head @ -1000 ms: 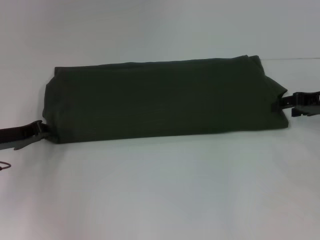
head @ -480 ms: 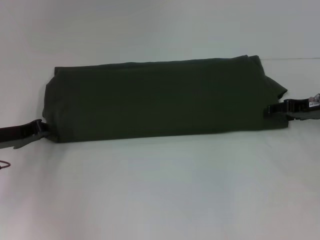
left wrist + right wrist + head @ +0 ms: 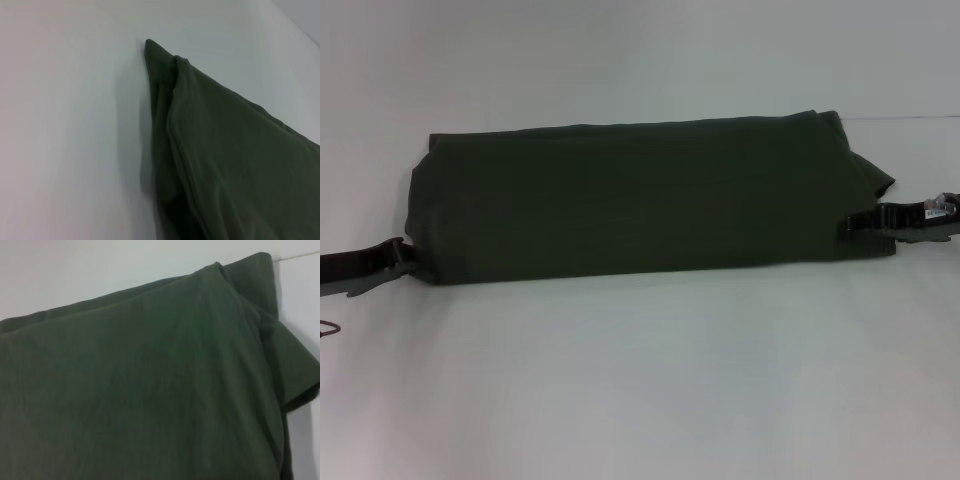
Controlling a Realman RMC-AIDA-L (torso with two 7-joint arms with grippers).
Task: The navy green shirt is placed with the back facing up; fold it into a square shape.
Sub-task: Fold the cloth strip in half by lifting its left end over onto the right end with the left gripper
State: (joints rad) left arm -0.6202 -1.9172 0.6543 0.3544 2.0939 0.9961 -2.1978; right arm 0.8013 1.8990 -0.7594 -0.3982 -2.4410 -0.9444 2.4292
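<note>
Your shirt (image 3: 640, 200) lies folded long on the tabletop (image 3: 640, 380), an end effector at each end (image 3: 395, 258) (image 3: 855, 222), grip unclear, so a loose hold could undo the fold.

Plain white table (image 3: 640, 390) filling the frame, with a thin reddish cable (image 3: 328, 331) at the left edge.

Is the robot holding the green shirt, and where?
Both grippers meet the navy green shirt at its ends: the left gripper at its left end, the right gripper at its right. Whether either is actually pinching it cannot be told.
</note>
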